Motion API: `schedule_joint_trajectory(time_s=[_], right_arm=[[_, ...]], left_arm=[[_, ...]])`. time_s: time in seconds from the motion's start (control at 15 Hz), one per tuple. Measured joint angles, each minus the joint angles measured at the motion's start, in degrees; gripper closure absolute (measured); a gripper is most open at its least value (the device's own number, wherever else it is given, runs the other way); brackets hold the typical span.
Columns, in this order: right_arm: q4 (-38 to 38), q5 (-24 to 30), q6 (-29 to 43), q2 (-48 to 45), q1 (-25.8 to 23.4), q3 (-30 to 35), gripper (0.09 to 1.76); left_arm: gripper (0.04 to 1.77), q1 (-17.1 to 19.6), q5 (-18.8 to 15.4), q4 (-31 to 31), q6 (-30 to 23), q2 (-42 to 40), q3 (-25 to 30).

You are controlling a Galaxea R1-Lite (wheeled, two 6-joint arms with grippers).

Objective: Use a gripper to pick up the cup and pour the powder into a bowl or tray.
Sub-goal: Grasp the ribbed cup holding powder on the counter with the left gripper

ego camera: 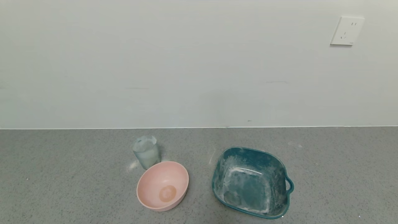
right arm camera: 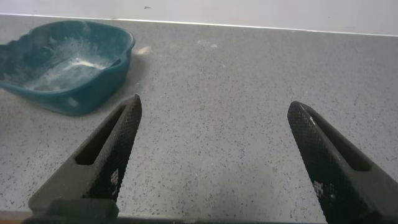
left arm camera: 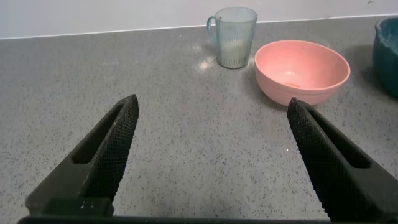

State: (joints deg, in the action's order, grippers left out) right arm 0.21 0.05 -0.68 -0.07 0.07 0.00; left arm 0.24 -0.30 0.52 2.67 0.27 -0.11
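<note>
Jaws, left gripper (left arm camera: 211,124): spread wide and holding nothing, well above the grey speckled desk (ego camera: 62,186), aimed toward the cup from well back.
Cup: small translucent pale blue-green ribbed plastic tumbler (ego camera: 145,151) standing upright on the desk, just behind the bowl; from the head view I cannot tell whether they touch.
Powder: whitish-beige grainy layer (left arm camera: 234,46) low inside the tumbler, faint through the wall.
Handling: likely light, thin-walled and somewhat slick; best squeezed gently across the ribbed body at mid-height, clear of the thin loop handle (left arm camera: 212,28).
Bowl: round pale pink plastic bowl (ego camera: 162,185), looks empty; its rim crowds the cup's near side.
Tray: squarish teal plastic tray (ego camera: 252,182) with white dusty smears, well apart to the right.
Jaws, right gripper (right arm camera: 214,124): released, idle over bare desk near the tray.
</note>
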Motion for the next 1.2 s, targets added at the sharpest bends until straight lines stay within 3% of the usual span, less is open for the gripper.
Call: schedule_joint_trajectory(time_s=[1.0, 1.2], right_arm=[[0.0, 0.0, 0.02, 0.0, 0.0, 0.0, 0.14], [0.0, 0.05, 0.02, 0.0, 0.0, 0.0, 0.14]], left_arm=[[0.09, 0.0, -0.1, 0.41, 0.05, 0.0, -0.11], [0.09, 0.0, -0.82, 0.52, -0.3, 0.55, -3.27]])
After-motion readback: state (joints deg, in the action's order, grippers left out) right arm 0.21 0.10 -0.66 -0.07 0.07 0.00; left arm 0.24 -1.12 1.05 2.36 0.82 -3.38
